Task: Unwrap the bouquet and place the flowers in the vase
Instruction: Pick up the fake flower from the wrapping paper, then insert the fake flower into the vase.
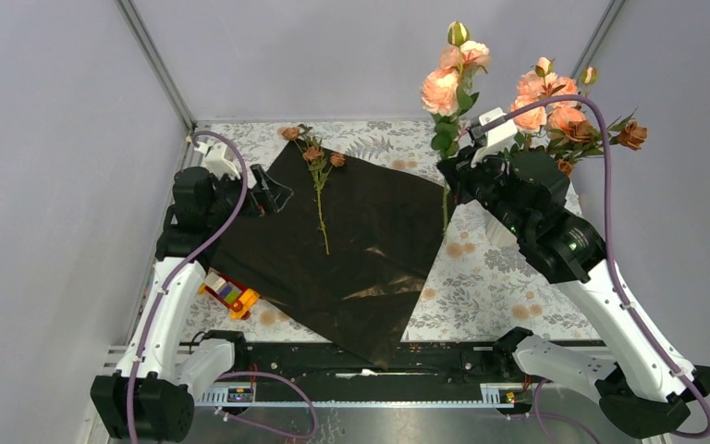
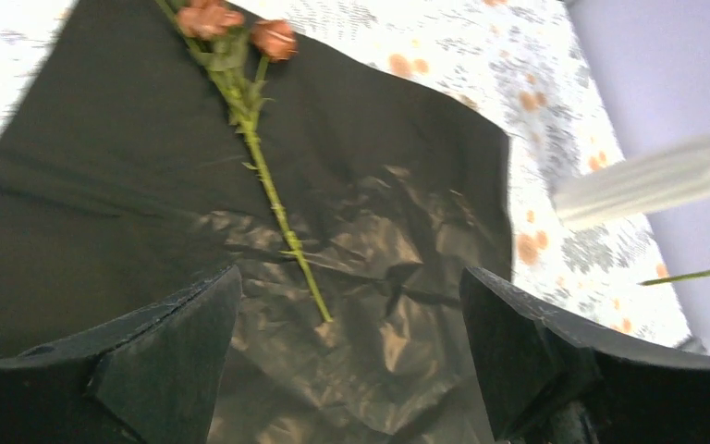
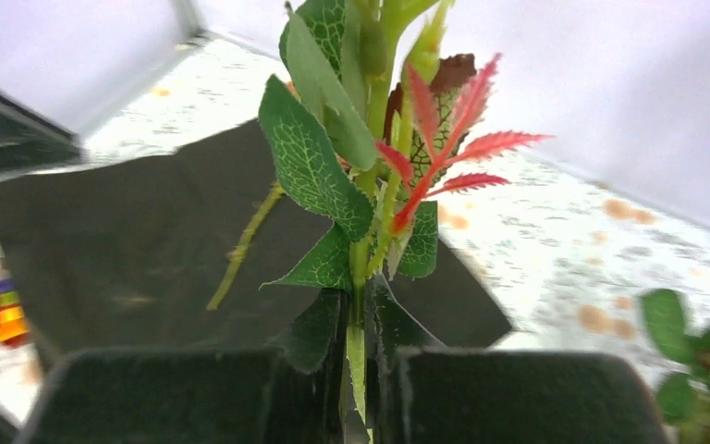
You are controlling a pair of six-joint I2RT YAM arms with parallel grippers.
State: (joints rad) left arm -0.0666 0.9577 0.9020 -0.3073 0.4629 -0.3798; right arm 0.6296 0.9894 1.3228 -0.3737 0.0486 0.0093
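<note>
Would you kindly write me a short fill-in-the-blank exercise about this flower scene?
The right hand is ___ on a rose stem.
The left hand is ___, holding nothing.
A dried flower lies on the ___ paper.
The toy car sits beside the ___ arm.
Missing words: shut; open; black; left.

The left arm [image 1: 162, 310] and right arm [image 1: 615, 310] share white link shells and bulky black joint housings. A purple cable [image 1: 240, 203] loops along each. Small green lights [image 1: 573, 246] glow on the right arm's black housing. The left tool [image 2: 351, 277] has matte black, wedge-shaped fingers [image 2: 162, 356].
</note>
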